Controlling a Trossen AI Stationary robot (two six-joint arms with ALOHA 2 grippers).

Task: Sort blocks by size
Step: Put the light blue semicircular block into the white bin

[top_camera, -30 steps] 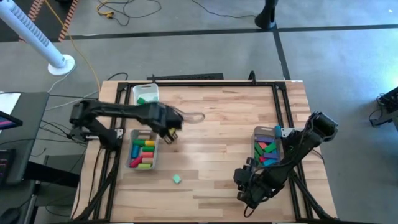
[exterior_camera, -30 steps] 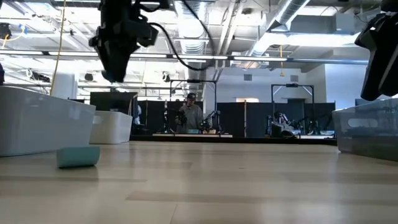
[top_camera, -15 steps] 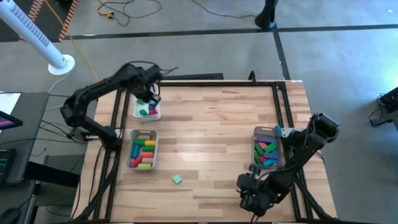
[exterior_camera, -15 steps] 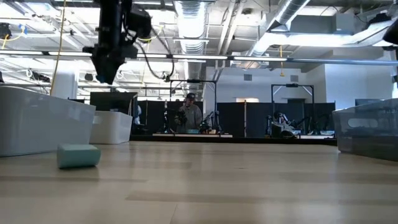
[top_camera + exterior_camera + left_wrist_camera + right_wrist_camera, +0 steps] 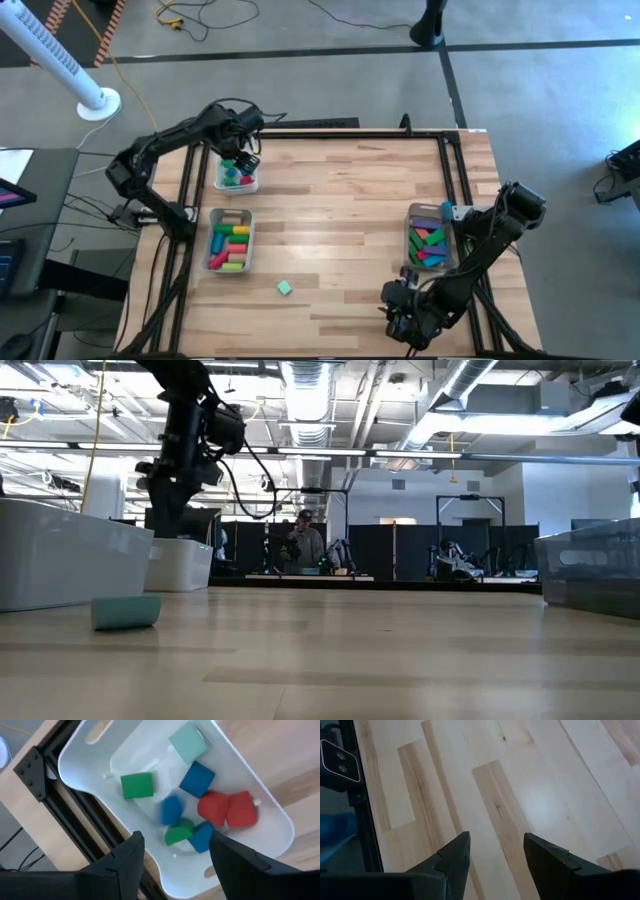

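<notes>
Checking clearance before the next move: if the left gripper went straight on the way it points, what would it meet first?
Probably the small blocks in the white tray below the open left gripper, likely the green one; depth is unclear.

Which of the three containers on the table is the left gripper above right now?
The left gripper is above the white tray of small cubes at the table's far left corner, not the two clear plastic bins of longer blocks.

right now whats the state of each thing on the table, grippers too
left gripper: open, empty, above the white tray
white tray: holds small blocks, one blue block blurred, seemingly mid-drop
left bin: filled with long blocks
right bin: partly filled with blocks
teal block: loose on the table, unsorted
right gripper: open, empty, over bare table
</notes>
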